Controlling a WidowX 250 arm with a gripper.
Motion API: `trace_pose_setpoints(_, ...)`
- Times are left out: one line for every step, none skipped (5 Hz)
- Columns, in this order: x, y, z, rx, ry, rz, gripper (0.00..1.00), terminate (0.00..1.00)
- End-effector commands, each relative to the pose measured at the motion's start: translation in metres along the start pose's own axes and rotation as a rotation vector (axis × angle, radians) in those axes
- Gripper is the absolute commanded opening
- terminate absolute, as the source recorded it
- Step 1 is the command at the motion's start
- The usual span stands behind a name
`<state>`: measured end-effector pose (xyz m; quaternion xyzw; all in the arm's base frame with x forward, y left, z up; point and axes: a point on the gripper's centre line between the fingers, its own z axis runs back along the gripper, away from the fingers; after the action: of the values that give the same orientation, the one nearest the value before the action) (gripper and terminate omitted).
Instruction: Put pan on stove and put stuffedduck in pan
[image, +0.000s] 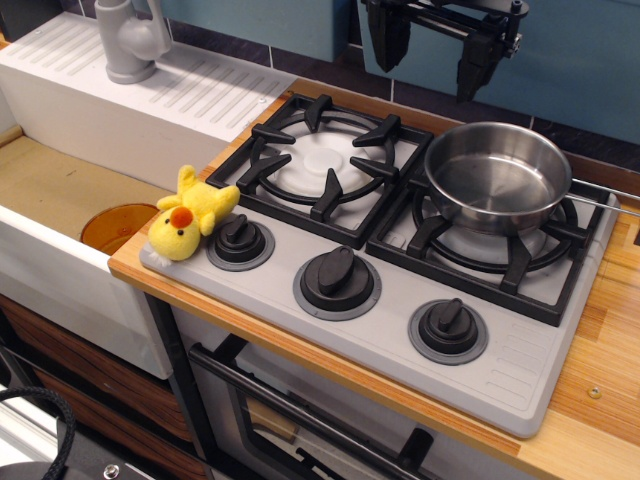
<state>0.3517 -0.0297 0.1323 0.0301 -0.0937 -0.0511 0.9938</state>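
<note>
pincer (432, 55) hangs empty above the stove (390, 290), fingers apart, ready to travel. pan (497, 175) sits on the stove's right burner, so that step looks done. duck (188, 222) lies on the stove's front-left corner, beside a knob, waiting.

No text, label, brand, number or sign could be read anywhere; the stove (520, 375) and its three knobs carried no legible markings
</note>
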Motion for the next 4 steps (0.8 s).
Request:
trace_pose_setpoints(0.000, 0.000, 0.000, 0.000, 0.000, 0.000, 1.00, 0.00)
trace_pose_setpoints(0.000, 0.000, -0.026, -0.018, -0.040, 0.004, 1.00, 0.00)
trace_pose_setpoints(0.000, -0.002, -0.047, -0.038, -0.074, 0.013, 1.00, 0.00)
trace_pose_setpoints(0.001, -0.002, -0.064, -0.061, -0.105, 0.013, 1.00, 0.00)
